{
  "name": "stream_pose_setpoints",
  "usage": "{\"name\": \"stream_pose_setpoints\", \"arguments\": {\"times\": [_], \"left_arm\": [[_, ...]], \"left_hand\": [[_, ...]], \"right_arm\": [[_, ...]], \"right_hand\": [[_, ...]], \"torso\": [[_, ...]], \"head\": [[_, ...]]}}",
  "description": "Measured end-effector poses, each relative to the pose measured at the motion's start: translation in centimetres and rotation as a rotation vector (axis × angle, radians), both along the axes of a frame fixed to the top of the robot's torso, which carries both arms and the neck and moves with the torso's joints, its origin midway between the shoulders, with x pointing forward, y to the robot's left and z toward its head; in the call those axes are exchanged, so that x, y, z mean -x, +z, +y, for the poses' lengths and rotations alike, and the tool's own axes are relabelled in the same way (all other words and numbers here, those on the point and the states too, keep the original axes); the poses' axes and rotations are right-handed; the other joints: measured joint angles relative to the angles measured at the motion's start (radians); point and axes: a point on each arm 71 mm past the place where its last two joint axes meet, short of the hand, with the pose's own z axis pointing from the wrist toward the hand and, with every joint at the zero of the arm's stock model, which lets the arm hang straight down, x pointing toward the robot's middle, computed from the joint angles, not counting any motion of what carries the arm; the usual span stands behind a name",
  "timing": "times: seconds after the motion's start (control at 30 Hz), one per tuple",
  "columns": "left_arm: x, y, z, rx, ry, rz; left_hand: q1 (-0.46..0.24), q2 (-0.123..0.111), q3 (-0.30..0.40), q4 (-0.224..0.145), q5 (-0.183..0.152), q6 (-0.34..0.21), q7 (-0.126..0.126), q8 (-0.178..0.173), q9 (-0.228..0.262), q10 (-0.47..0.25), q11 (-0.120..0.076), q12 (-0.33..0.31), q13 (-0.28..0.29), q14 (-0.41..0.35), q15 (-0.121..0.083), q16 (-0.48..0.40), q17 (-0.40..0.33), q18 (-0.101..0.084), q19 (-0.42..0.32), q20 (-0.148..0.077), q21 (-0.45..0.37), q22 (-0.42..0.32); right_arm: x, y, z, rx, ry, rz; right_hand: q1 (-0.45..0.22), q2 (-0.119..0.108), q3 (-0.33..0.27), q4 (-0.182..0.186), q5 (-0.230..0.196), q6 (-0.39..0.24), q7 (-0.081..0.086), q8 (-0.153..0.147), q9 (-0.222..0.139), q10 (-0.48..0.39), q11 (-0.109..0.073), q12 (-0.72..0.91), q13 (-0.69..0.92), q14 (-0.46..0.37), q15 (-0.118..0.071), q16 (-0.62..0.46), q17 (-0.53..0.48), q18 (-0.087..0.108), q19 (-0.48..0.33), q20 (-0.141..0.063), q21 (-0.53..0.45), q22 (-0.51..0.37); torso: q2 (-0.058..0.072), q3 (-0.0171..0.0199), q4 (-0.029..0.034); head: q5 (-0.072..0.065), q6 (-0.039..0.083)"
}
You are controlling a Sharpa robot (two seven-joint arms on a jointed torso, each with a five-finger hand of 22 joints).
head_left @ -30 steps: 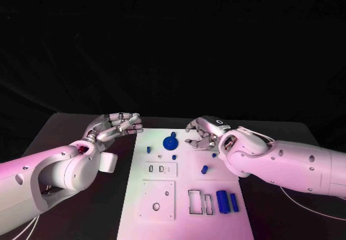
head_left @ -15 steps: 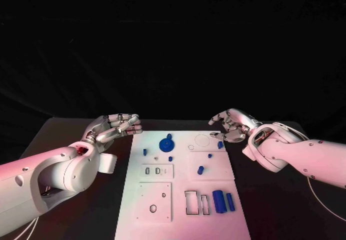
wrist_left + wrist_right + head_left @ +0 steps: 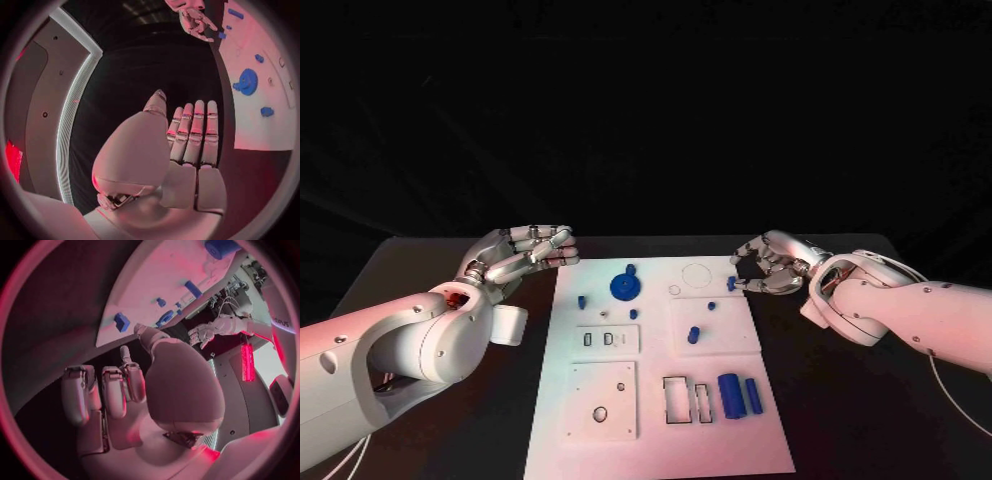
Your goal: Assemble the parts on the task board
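Lying mid-bench (image 3: 444,260), the board (image 3: 661,420) carries a blue gear (image 3: 626,287) seated near its far end, small blue parts (image 3: 694,335) scattered around its middle, and two blue bars (image 3: 741,396) loose beside empty slots near the front, so most assembly seems left. Right hand (image 3: 769,268), just off the far right corner, appears to pinch nothing; left hand (image 3: 524,255), fingers nearly straight, grasps nothing.

task board (image 3: 661,400): smooth white plate, matt, plastic-looking
parts (image 3: 626,287): blue, smooth, plastic-looking, slight sheen
worktop (image 3: 437,275): black, matt, even surface
left hand (image 3: 516,255): silvery metal-look segments, smooth, soft gloss
right hand (image 3: 773,265): same silvery finish; fingers (image 3: 112,390) smooth
backdrop (image 3: 646,120): black cloth, matt, faint folds
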Motion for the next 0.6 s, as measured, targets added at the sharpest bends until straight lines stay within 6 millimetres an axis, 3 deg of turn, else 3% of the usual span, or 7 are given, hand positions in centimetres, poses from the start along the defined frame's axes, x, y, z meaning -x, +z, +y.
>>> {"name": "stream_pose_setpoints", "arguments": {"times": [0.27, 0.6], "left_arm": [[0.00, -0.02, 0.03, -0.001, 0.000, 0.000], [0.00, -0.02, 0.10, -0.002, 0.000, -0.001]], "left_hand": [[0.000, 0.000, 0.000, 0.000, 0.000, 0.000, 0.000, 0.000, 0.001, 0.000, 0.000, 0.000, 0.000, 0.000, 0.000, 0.000, 0.001, 0.000, 0.000, 0.000, 0.000, 0.000], [0.000, 0.000, 0.000, 0.000, 0.000, 0.000, 0.000, 0.000, 0.001, 0.000, 0.000, 0.000, 0.001, 0.000, 0.000, 0.000, 0.001, 0.000, 0.000, 0.000, 0.000, -0.001]], "right_arm": [[-0.03, -0.58, -0.43, 0.029, -0.003, 0.021], [-0.36, -0.88, -0.21, 0.043, -0.005, 0.027]], "right_hand": [[0.010, 0.011, -0.065, -0.001, -0.022, -0.026, 0.007, -0.007, -0.017, -0.005, 0.005, -0.006, 0.000, 0.000, 0.007, 0.004, 0.000, 0.000, 0.000, 0.011, 0.000, 0.000], [0.027, 0.028, -0.072, 0.001, -0.014, -0.026, 0.006, -0.002, -0.020, 0.002, 0.012, 0.008, 0.000, 0.000, 0.007, 0.008, 0.000, 0.000, 0.000, 0.011, 0.006, 0.000]], "torso": [[0.001, -0.0008, 0.0005], [0.000, -0.0026, 0.0012]], "head": [[0.000, -0.003], [0.003, -0.008]]}}
